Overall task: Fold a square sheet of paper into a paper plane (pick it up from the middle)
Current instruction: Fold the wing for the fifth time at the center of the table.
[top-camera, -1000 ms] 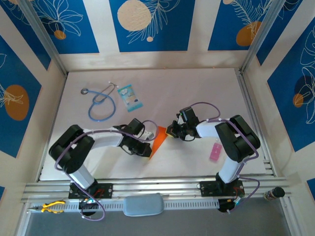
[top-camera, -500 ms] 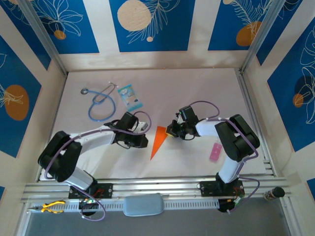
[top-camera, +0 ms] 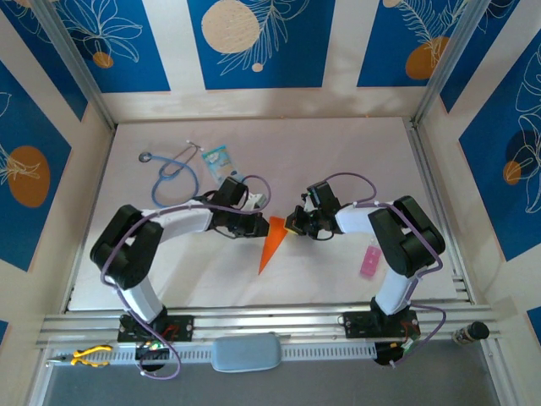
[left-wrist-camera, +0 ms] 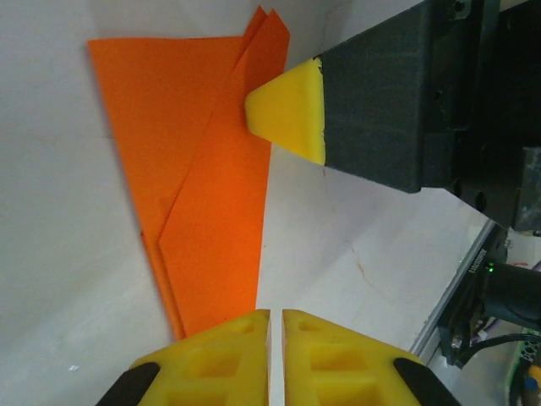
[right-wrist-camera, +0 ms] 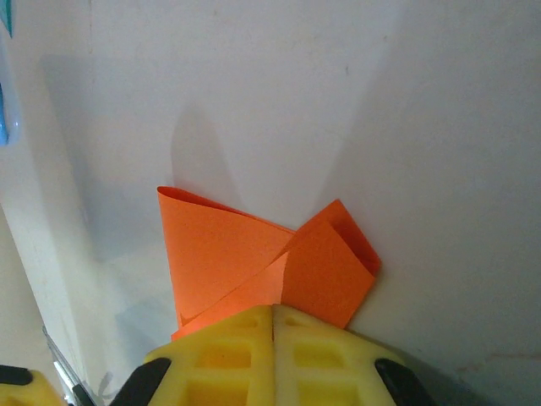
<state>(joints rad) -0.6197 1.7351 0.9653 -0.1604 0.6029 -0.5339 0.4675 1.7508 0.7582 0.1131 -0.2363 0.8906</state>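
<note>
On the white table (top-camera: 338,152), an orange paper plane (top-camera: 270,245) lies near the middle, sharp tip toward 7 o'clock.
A blue stethoscope (top-camera: 173,182) lies at 10 o'clock. The right hand (right-wrist-camera: 272,326) is closed on the plane's wide end from the 3 o'clock side. The left hand (left-wrist-camera: 270,338), at the 9 o'clock side, has its pads almost together, just beside the paper. A light-blue packet (top-camera: 216,157) is beside the stethoscope; a small pink strip (top-camera: 370,258) lies at 4 o'clock.

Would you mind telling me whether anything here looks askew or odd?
The plane: at its wide end, by the right hand, the flaps bulge up off the table instead of lying flat, so the folds look loose.
</note>
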